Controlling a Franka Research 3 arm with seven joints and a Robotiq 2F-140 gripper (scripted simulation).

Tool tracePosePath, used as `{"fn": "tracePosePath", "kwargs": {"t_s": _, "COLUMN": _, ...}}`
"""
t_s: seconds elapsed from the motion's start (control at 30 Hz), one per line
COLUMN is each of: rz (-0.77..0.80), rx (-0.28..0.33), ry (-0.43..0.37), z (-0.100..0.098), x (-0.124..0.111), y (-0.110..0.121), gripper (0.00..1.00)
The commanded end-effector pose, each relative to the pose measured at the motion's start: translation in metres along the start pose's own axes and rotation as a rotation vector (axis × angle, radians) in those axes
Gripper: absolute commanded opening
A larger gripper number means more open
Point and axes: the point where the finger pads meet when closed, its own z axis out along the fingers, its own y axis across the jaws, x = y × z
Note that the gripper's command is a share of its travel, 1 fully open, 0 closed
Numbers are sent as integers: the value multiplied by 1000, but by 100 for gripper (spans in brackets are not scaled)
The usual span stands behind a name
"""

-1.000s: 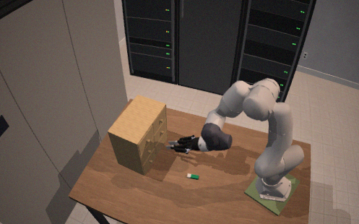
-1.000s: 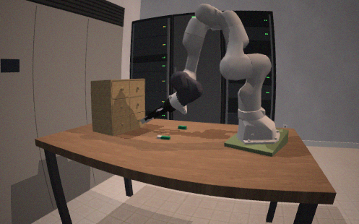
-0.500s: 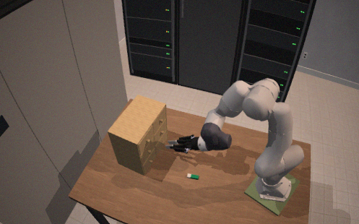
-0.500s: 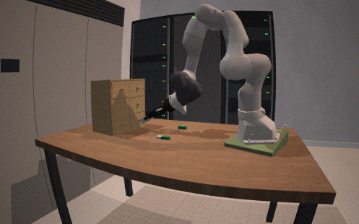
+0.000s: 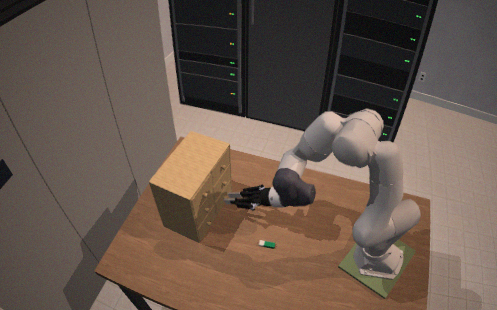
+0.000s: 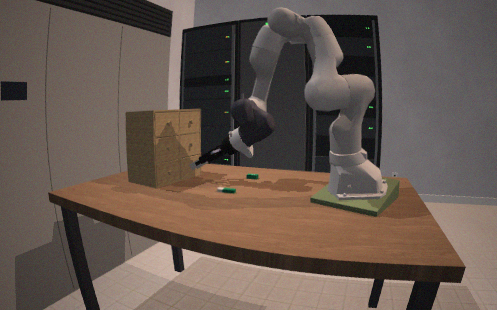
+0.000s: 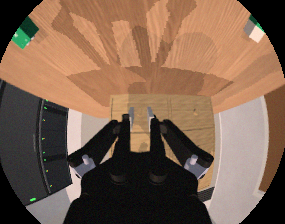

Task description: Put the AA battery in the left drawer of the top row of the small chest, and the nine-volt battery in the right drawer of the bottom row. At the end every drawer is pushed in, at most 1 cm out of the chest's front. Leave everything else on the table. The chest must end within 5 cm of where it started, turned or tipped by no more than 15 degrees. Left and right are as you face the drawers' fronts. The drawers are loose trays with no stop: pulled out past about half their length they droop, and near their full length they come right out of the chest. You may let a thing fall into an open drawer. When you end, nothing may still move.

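On the wooden table [image 6: 283,235] stands everything that matters, ordered here by bulk. At one end the white Franka arm [image 5: 373,165] rises from a green base plate [image 5: 405,250] and bends over and down toward the opposite end. There the small wooden chest [image 5: 188,165] sits with its drawer fronts facing the arm; in the exterior view the drawers look flush with the chest's face.

Reaching slanted downward, the gripper [image 5: 229,198] has its fingertips right at the lower part of the chest's front — whether they touch a knob or the drawer face cannot be told. Its fingers stand narrowed to a small gap. The wrist view shows the two fingertips close together before the drawer front with nothing plainly between them, so the gripper grasps nothing.

Both batteries lie on the table top, apart from the chest. The AA battery [image 5: 267,244], green with a white end, rests nearer the table's front edge in the exterior view; the nine-volt battery [image 6: 252,176] — a small green block — lies behind it, below the forearm.
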Motion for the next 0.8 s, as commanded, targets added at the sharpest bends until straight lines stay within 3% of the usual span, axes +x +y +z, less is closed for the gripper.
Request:
{"fn": "tracePosePath", "kwargs": {"t_s": 0.0, "rz": 2, "rx": 4, "ry": 6, "z": 4, "x": -1, "y": -2, "gripper": 20}}
{"fn": "tracePosePath", "kwargs": {"t_s": 0.77, "rz": 1, "rx": 3, "ry": 10, "z": 9, "x": -4, "y": -2, "gripper": 20}}
